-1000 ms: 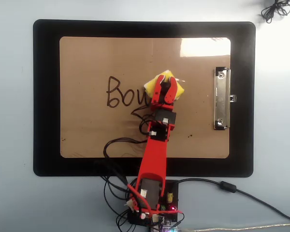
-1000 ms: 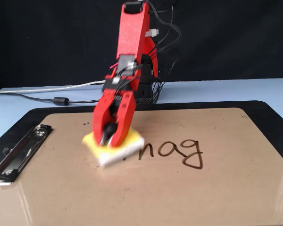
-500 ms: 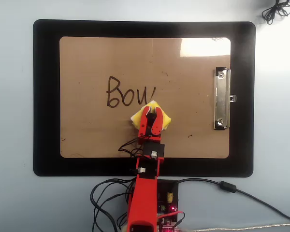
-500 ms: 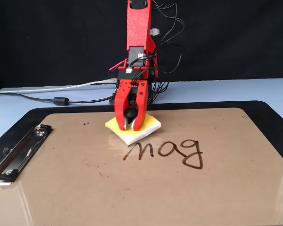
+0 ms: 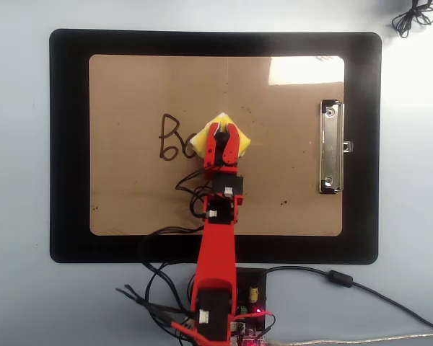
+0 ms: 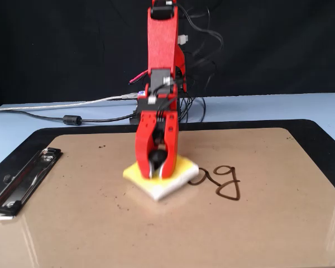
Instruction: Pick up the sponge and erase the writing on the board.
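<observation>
Sponge (image 5: 218, 135) clamped between the pincer's (image 5: 223, 130) 2 closed-in jaws, on the board (image 5: 130, 194).

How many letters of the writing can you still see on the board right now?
2: a "B" left of the sponge in the overhead view, and an "o" partly covered by it. More may be hidden under the sponge held by the gripper.

A black mat (image 5: 68, 144) lies on the pale blue table (image 5: 18, 173), with cables (image 5: 346, 281) trailing nearby.
</observation>
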Robot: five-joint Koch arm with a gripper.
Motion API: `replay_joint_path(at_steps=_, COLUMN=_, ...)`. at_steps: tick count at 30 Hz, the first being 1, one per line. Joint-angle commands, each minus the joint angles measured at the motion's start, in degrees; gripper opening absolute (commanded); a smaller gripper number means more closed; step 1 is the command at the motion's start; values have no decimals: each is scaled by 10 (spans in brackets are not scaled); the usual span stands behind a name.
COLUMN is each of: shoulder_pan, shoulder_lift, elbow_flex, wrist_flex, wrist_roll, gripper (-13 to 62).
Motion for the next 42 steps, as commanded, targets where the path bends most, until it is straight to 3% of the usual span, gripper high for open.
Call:
replay_joint_path(at_steps=1, shoulder_pan=3, shoulder_lift=127, elbow_flex=88, wrist_flex=4, wrist_roll=-4, gripper=-80)
replay_joint_path(at_steps=4, shoulder_pan=40, shoulder_lift=242, elbow_flex=175, wrist_flex=5, wrist_roll=-4, gripper=-80)
replay_joint_path(at_steps=6, shoulder_pan=55, shoulder_lift=244, elbow_flex=180, wrist_flex=6, wrist_roll=-3, gripper=-80)
replay_joint_path(at_steps=14, shoulder_pan=57, shoulder_lift=-24, elbow_flex=-62, wrist_flex=1, wrist_roll=-4, gripper=-80)
replay_joint_path(at_steps=17, shoulder_pan=58, shoulder_lift=-53, elbow_flex=-107, wrist_flex=4, wrist_roll=-2, gripper=-80)
replay_joint_path(at_steps=19, shoulder_pan=62, shoulder_lift=-33, elbow_flex=-69, wrist_flex=5, wrist_roll=0, gripper=-80)
replay_joint_path(at_steps=26, shoulder_pan=60, shoulder_lift=192, elbow_flex=150, wrist_flex=3, wrist_roll=-2, gripper=-80)
replay_joint_path(at_steps=29, shoulder_pan=54, shoulder_lift=154, elbow_flex=120, wrist_flex=-1, wrist_roll=-3, gripper=-80)
replay_joint_path(at_steps=34, shoulder_pan=3, shoulder_lift=-37, elbow_flex=-68, wrist_flex=0, wrist_roll=-2, gripper=-80)
replay_joint_path(at_steps=36, shoulder_pan=-28, shoulder_lift=-62, elbow_flex=-97, wrist_flex=2, wrist_roll=-1, gripper=-80)
replay_joint_path(at_steps=39, shoulder_pan=-66, shoulder_lift=-34, elbow_flex=-78, wrist_flex=7, wrist_roll=-4, gripper=-80)
replay_joint_path(at_steps=42, shoulder_pan=-69, shoulder_lift=83, elbow_flex=36, wrist_flex=8, wrist_roll=-3, gripper=-80)
